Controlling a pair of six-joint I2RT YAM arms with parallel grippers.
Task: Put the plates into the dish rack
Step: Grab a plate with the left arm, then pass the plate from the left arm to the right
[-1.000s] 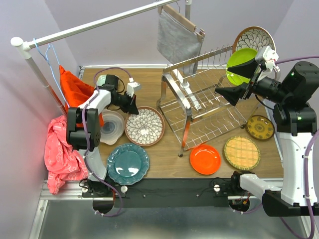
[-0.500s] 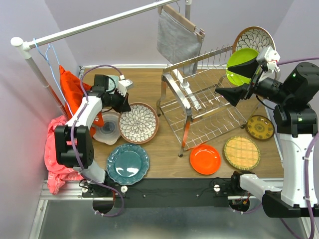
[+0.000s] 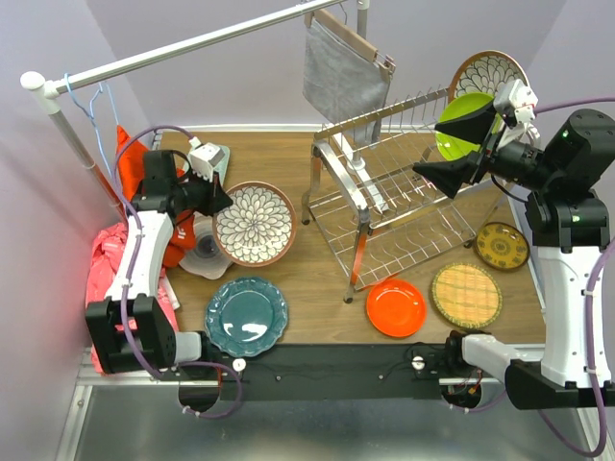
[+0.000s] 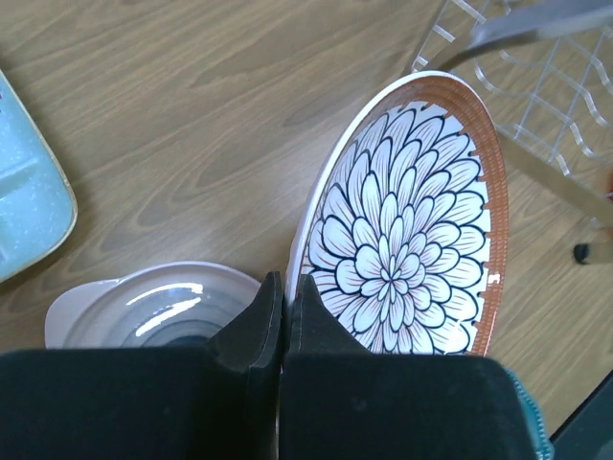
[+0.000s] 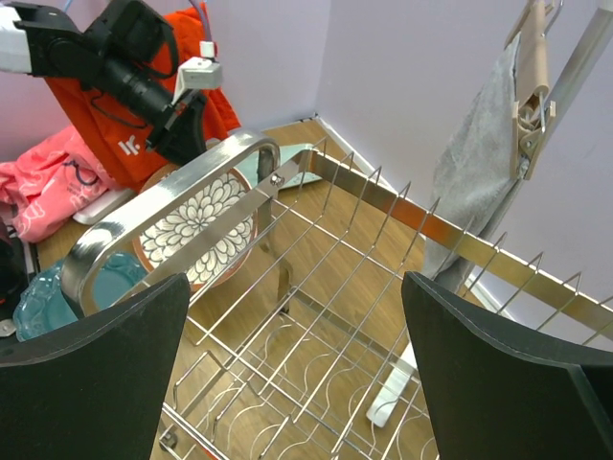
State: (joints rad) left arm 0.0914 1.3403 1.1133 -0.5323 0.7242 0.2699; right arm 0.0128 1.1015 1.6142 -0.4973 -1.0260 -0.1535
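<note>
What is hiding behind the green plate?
A brown-rimmed flower plate stands behind the green plate. Only its upper part shows; the green plate covers its lower part.

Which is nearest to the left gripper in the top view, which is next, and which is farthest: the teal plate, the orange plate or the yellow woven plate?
From the left gripper, which grips the floral plate:
1. teal plate, on the left side, toward the arm bases.
2. orange plate, right of the middle.
3. yellow woven plate, farthest to the right.

Brown-rimmed floral plate (image 3: 254, 223), teal plate (image 3: 247, 316), orange plate (image 3: 395, 307).
</note>
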